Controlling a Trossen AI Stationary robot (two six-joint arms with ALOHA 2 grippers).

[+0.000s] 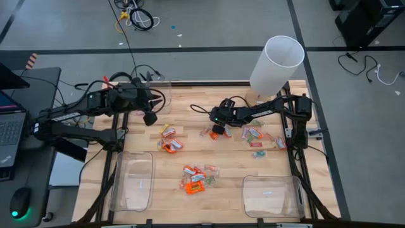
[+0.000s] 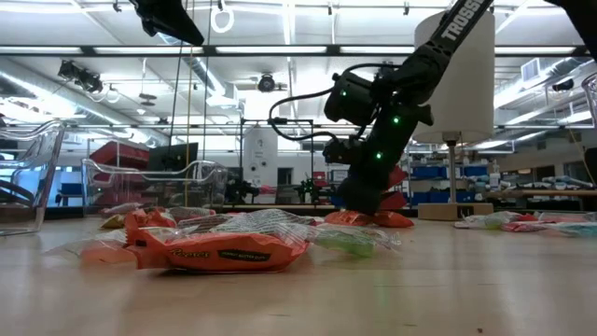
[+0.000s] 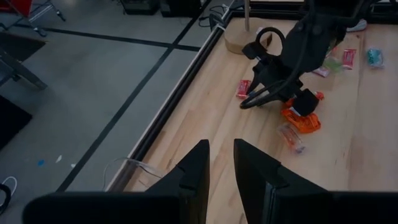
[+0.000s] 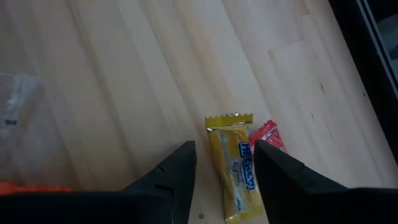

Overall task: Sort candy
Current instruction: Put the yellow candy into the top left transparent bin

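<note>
crinkly yellow candy [image 4: 233, 163], right pincer [image 4: 225, 163] astride

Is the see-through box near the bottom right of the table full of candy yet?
Empty. In the high view the clear bin shows only bare plastic, and the candy lies out on the table.

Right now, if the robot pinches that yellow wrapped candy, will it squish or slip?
The flat yellow wrapped candy between the right gripper fingers looks light. Its crimped, glossy wrapper probably crinkles and might slip. Lying flat on the wooden table, it shouldn't roll.
</note>
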